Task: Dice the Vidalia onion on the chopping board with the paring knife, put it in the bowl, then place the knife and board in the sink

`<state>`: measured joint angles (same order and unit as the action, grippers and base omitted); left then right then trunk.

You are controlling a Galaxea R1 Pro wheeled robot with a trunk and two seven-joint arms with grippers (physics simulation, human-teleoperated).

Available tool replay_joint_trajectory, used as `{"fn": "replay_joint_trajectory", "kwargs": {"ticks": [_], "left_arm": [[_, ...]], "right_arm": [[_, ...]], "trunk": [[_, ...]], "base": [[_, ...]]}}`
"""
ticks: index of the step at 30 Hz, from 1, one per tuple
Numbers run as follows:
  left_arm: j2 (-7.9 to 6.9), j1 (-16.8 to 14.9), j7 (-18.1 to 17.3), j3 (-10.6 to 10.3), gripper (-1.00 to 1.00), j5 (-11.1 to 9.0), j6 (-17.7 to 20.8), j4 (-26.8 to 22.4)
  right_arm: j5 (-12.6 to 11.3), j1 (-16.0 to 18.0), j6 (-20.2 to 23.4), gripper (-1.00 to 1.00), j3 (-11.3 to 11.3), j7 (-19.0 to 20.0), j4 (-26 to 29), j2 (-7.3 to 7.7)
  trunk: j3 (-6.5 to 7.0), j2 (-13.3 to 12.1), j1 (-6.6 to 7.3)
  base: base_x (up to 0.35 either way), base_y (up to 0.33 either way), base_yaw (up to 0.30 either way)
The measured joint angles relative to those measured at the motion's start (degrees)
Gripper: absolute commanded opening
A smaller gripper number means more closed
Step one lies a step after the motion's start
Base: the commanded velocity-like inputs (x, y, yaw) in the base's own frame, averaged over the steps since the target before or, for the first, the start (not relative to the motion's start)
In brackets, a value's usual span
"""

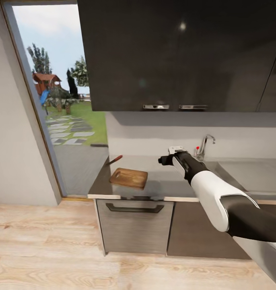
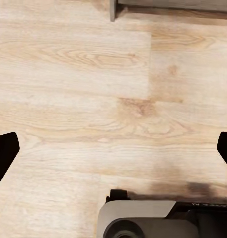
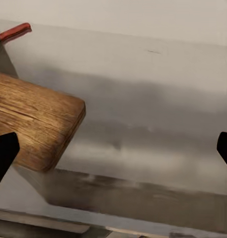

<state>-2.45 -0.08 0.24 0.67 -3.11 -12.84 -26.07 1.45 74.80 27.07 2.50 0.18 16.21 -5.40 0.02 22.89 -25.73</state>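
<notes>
Pale wood-plank floor (image 1: 53, 249) in front of me, grain showing, same planks under my left wrist cam (image 2: 93, 99). Dark glossy wall cabinets (image 1: 174, 52) overhead w/ two chrome handles (image 1: 156, 106) at the bottom edge, a small light glint on the doors. Light grey wall (image 1: 154, 135) below them. Base units: grey drawer front (image 1: 134, 225) w/ dark bar handle (image 1: 134, 208), darker door (image 1: 194, 233) next to it. Left side: tall glazed opening (image 1: 57, 100) in a dark frame, daylight outside w/ sky, trees, lawn, stepping stones, red-roofed hut. Plain pale wall (image 1: 13, 141) far left.
</notes>
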Motion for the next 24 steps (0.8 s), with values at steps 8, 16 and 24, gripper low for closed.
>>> {"fn": "replay_joint_trajectory", "kwargs": {"ticks": [8, 16, 24], "left_arm": [[0.00, 0.0, 0.0, 0.0, 1.00, 0.0, -0.1, -0.1], [0.00, 0.0, -0.1, 0.0, 1.00, 0.0, -0.2, -0.1], [0.04, 0.0, 0.0, 0.0, 1.00, 0.0, -0.2, -0.1]], "right_arm": [[1.1, 0.0, -0.1, 1.00, 0.0, 1.0, -0.2, -0.06], [1.2, 0.0, -0.1, 1.00, 0.0, 1.0, -0.3, -0.06], [1.2, 0.0, -0.1, 1.00, 0.1, 1.0, -0.6, -0.08]], "trunk": [[0.00, 0.0, -0.02], [0.00, 0.0, -0.03], [0.00, 0.0, -0.04]], "base": [[0.243, 0.000, 0.128], [0.018, 0.000, 0.272], [0.001, -0.173, 0.279]]}}
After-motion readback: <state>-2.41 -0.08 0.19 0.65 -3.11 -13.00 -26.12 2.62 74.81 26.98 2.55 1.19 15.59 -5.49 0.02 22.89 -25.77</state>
